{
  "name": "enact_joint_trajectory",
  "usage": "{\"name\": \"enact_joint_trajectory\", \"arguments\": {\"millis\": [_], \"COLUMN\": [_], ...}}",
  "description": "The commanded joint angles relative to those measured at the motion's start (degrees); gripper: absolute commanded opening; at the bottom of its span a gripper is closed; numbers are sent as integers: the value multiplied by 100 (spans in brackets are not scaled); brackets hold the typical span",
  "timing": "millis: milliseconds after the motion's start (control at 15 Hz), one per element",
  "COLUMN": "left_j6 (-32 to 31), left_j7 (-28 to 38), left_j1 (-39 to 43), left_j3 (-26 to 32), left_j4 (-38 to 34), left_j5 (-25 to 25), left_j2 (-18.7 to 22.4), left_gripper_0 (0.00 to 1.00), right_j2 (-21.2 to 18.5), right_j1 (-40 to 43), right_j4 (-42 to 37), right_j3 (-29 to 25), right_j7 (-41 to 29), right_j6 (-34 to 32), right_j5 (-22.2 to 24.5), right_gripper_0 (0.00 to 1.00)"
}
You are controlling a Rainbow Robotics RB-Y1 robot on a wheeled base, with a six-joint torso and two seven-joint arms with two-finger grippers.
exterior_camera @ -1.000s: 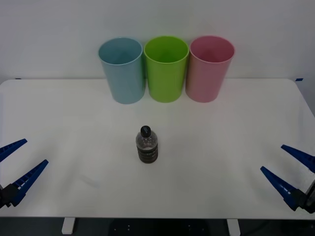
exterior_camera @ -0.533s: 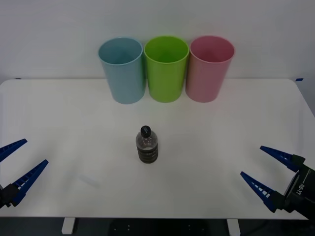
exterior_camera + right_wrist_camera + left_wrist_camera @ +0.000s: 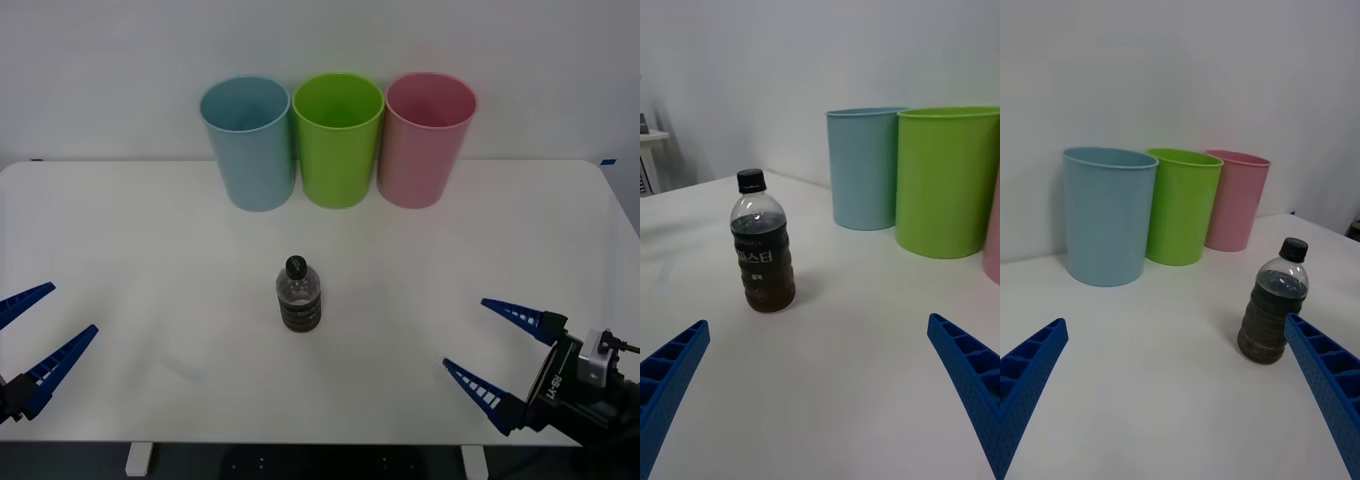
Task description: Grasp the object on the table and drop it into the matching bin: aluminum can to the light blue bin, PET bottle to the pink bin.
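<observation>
Standing upright on the table (image 3: 150, 230), PET bottle (image 3: 299, 296), black cap, dark band, right gripper (image 3: 497, 346) spread wide

I count three tall tapered plastic cup-shaped bins standing at twelve o'clock on the one large white rectangular tabletop (image 3: 120, 230): one pale blue bin (image 3: 247, 142), one lime green bin (image 3: 338, 139) and one pink bin (image 3: 428, 138). There is one small clear plastic bottle with a black cap and dark lower band (image 3: 298, 295). I have two grippers with blue ribbed fingers, my left gripper (image 3: 30, 340) at eight o'clock and my right gripper (image 3: 497, 345) at four o'clock.
</observation>
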Motion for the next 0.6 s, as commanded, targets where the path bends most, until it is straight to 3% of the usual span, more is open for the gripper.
{"name": "enact_joint_trajectory", "arguments": {"millis": [67, 600], "left_j6": [0, 0], "left_j7": [0, 0], "left_j1": [0, 0], "left_j3": [0, 0], "left_j4": [0, 0], "left_j5": [0, 0], "left_j2": [0, 0], "left_gripper_0": [100, 100], "right_j2": [-47, -188], "right_j1": [-99, -460], "right_j4": [1, 1], "right_j3": [353, 1373], "right_j7": [61, 132], "right_j6": [350, 1457], "right_j5": [6, 102], "right_gripper_0": [100, 100]}}
